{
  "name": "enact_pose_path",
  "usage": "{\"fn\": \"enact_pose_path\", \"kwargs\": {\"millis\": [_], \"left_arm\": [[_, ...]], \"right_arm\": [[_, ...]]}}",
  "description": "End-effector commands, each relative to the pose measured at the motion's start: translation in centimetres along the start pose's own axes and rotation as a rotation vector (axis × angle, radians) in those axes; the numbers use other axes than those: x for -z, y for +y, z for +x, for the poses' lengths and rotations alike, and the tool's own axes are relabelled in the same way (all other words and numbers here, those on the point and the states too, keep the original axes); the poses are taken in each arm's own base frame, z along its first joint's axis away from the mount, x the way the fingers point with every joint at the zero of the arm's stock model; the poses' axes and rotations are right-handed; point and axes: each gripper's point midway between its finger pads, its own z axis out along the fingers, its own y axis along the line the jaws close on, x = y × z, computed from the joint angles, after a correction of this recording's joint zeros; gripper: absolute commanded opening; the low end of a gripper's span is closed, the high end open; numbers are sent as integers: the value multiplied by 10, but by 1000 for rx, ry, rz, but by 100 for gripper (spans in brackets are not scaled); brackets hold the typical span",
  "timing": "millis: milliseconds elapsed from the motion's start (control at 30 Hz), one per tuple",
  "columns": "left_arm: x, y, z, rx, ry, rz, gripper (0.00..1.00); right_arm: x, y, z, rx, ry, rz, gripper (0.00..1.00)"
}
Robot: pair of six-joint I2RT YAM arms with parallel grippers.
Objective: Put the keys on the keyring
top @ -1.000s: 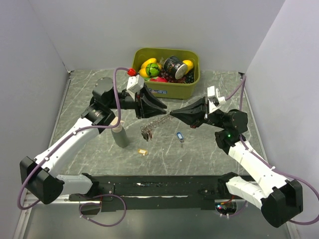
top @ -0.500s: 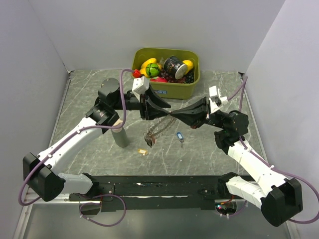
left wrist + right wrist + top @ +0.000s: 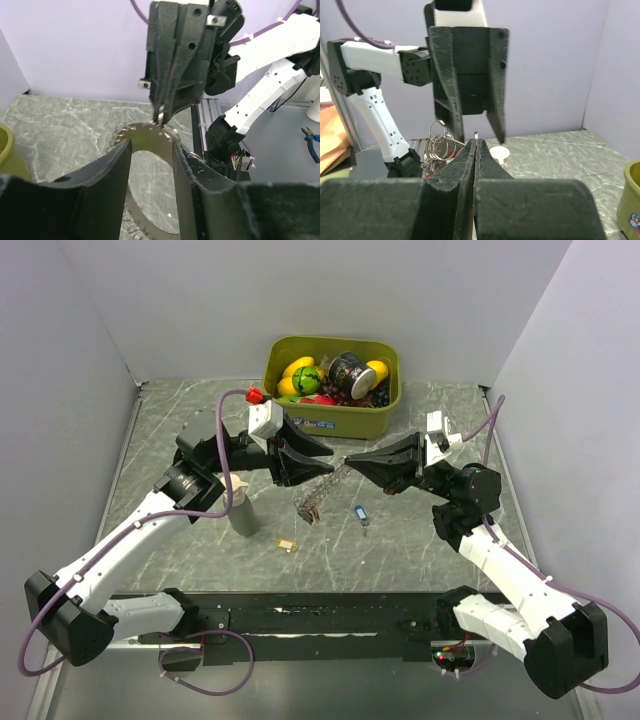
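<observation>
The keyring (image 3: pixel 318 494) hangs above the table's middle as a silvery bundle of loops (image 3: pixel 437 142). My right gripper (image 3: pixel 347 462) is shut on it; a thin wire loop pokes up from the pinched tips (image 3: pixel 475 142). A bit of red (image 3: pixel 429 175) shows among the loops. Facing it, my left gripper (image 3: pixel 328 466) stands open, its fingertips (image 3: pixel 151 145) just short of the keyring's chain (image 3: pixel 145 131), with nothing between them. A blue key (image 3: pixel 360 512) and a yellow key (image 3: pixel 287 544) lie on the table below.
An olive-green bin (image 3: pixel 330 423) full of fruit and a can stands at the back. A grey cylinder (image 3: pixel 240 512) stands under the left forearm. White walls close in on both sides.
The left arm has shifted and its jaws have opened a little wider. The hanging bundle of the keyring has swung slightly right. The right gripper has hardly moved and stays shut.
</observation>
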Motion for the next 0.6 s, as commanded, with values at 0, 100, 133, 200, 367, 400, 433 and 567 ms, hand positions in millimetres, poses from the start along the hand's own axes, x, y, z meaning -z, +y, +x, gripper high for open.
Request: {"fn": "enact_pose_path", "kwargs": {"millis": [0,100,133,200,367,400,433,567], "left_arm": [[-1,-20,-11,-28,-25,100,44],[-6,-17,-11,-2,-25,109,47],[-7,-16,-10,7,-25,106,47],[-9,-12,-8,14,-28,94,47],[-10,-10,-12,7,-43,88,44],[-10,-10,-14,0,-51,90,43],[-10,-11,-15,3,-53,90,43],[-12,-8,-15,15,-57,87,42]], "right_arm": [[0,-7,-18,60,-66,45,0],[-2,-6,-18,57,-64,33,0],[-2,-7,-17,53,-61,31,0],[-3,-6,-16,49,-56,23,0],[-3,-9,-12,43,-45,26,0],[-3,-8,-12,42,-44,24,0],[-3,-9,-10,36,-40,26,0],[-3,-9,-9,35,-37,22,0]]}}
